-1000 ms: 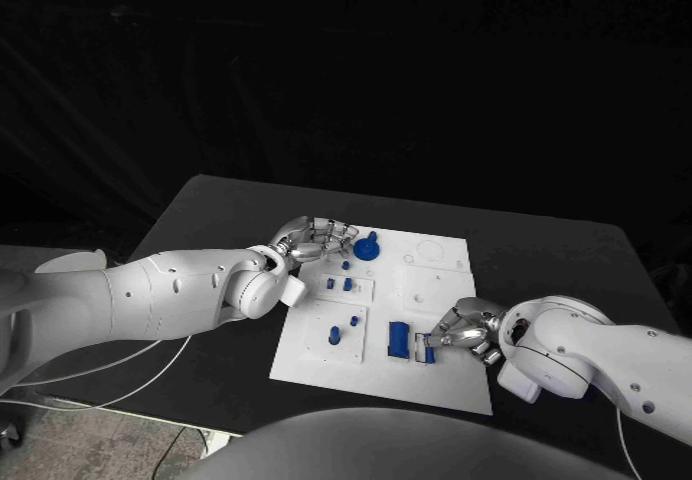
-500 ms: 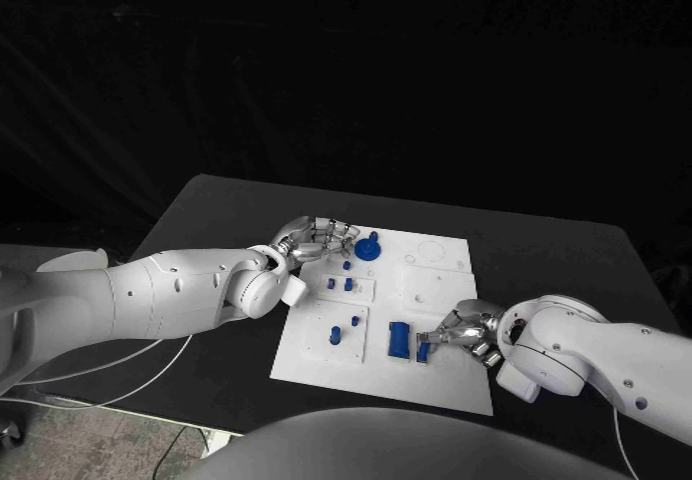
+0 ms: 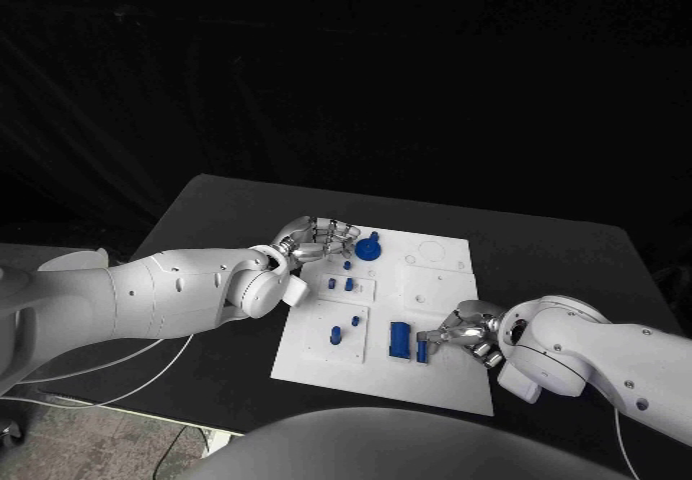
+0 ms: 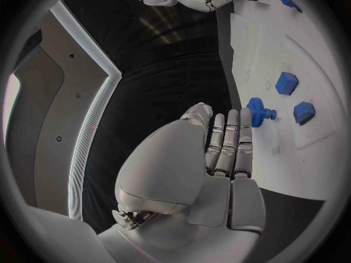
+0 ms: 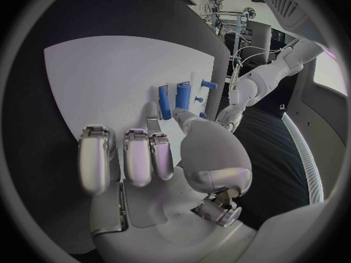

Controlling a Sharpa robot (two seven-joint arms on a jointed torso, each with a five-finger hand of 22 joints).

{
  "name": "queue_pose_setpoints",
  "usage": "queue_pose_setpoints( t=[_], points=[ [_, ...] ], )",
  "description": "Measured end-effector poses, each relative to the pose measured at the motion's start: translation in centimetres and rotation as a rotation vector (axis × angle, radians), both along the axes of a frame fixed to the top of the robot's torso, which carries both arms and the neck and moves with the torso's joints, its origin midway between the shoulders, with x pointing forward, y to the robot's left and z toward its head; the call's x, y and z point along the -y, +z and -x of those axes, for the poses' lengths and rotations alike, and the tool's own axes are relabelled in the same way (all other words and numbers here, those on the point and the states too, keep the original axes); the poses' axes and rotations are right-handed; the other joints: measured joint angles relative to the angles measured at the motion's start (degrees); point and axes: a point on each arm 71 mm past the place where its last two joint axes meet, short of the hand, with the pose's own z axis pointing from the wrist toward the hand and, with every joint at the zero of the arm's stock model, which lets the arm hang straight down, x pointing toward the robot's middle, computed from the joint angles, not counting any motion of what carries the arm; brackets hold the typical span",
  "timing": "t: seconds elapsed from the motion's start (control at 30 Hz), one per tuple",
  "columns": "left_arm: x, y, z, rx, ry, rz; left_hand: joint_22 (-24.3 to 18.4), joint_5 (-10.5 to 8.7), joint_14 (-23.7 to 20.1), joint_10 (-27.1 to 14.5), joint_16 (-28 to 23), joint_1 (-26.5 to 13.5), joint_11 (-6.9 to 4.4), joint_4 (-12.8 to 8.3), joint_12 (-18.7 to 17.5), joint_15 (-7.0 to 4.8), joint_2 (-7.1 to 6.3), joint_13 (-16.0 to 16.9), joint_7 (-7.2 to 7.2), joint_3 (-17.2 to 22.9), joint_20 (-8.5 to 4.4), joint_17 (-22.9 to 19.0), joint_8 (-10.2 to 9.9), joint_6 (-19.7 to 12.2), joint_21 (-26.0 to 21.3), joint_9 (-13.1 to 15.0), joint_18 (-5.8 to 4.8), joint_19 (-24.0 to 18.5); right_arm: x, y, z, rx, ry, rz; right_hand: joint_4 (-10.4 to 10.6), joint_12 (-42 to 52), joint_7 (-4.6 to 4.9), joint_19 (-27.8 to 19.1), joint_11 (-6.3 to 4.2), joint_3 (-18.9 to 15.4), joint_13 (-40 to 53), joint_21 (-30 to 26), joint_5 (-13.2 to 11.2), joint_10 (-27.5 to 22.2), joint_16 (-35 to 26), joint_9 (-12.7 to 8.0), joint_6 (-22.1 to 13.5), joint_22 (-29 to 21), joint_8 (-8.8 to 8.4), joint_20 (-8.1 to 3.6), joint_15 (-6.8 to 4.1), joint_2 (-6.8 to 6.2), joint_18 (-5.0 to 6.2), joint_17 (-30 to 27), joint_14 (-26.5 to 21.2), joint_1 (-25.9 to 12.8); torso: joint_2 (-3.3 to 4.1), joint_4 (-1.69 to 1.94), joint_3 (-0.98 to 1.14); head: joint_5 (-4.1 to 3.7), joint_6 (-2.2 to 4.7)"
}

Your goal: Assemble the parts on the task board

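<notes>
The white rectangular task board (image 3: 433,375) lies in the middle of the black table (image 3: 202,215), its long side running away from the robot. Small blue parts lie on it: a round knobbed piece (image 3: 366,246) at the far left corner; two small blue blocks (image 3: 339,285) on a raised white inset nearer the middle; a short blue peg (image 3: 335,335) and a tiny blue stud (image 3: 353,321) on a second inset at the near left; and a long blue bar (image 3: 397,341) beside a shorter blue bar (image 3: 423,351) toward the near right.

Right hand (image 3: 464,330): it is over the near right part of the board, reaching in from the right edge with the white forearm (image 3: 606,365) bent behind it. A fingertip and the thumb close on the shorter blue bar; in the right wrist view the thumb (image 5: 192,123) lies against that bar (image 5: 182,97), while the other fingers (image 5: 135,155) lie side by side, curled in over the board.

Left hand (image 3: 312,238): it hangs at the far left corner of the board, just beside the round knobbed piece. In the left wrist view its fingers (image 4: 230,143) are straight and pressed together, their tips near the knobbed piece (image 4: 258,109); whether they touch it cannot be told. Nothing is held in this hand. The left arm (image 3: 159,295) comes in low across the table's left side.
</notes>
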Motion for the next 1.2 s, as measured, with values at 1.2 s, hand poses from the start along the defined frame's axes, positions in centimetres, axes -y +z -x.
queue_pose_setpoints(
  t=[1.2],
  points=[
    [-0.4,-0.1,0.2,-0.003,0.005,-0.002,0.13,0.00,-0.20,0.00,0.00,-0.23,0.00,0.00,0.00,0.20,0.23,-0.10,0.00,0.00,0.21,-0.04,0.22,0.00,0.00,-0.04,0.00,-0.21,2.4,2.5,0.6,0.306,0.080,-0.159,6.38,0.00,0.48,0.10,-0.13,-13.32,0.00,4.01,-2.43,0.12,1.68,-10.12,-7.66,0.03,-1.34,0.10,-0.23,5.54,0.00,-0.01,0.01,-7.88,0.03,-0.06,0.00,0.25,0.00]
  ],
)
